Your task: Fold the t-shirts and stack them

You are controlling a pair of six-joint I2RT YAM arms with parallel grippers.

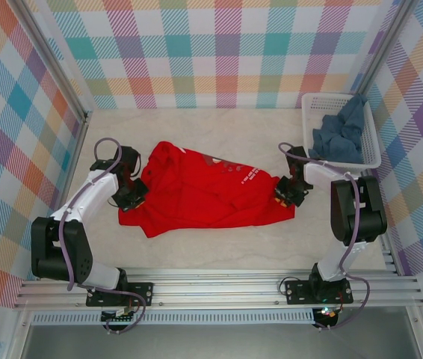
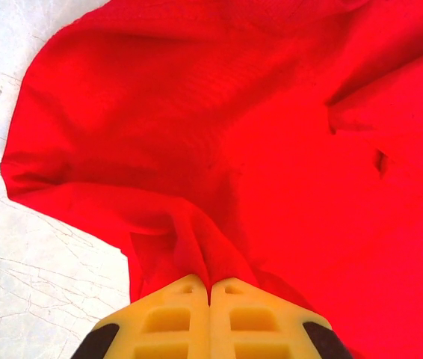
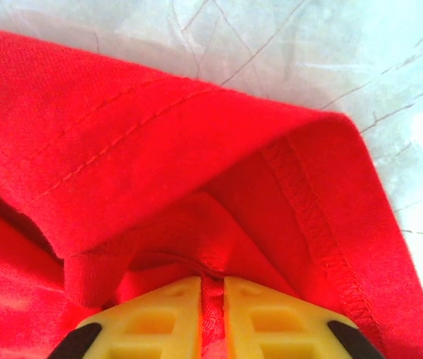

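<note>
Top external, mid-frame: red t-shirt (image 1: 204, 191) spread, left edge clamped in left gripper (image 1: 134, 197), right hem in right gripper (image 1: 283, 194). Soft, light, limp; best pinched at hems. Blue-grey t-shirt (image 1: 338, 134) in basket (image 1: 331, 95), upper right.

You are in a robot lab cell. Pastel plaid panels (image 1: 226, 52) wall your pale table (image 1: 219, 127) on three sides. Aluminium rails (image 1: 219, 288) holding both arm bases (image 1: 323, 288) line its near edge.

Overhead view plus wrist close-ups of red t-shirt (image 1: 211, 194)
</note>
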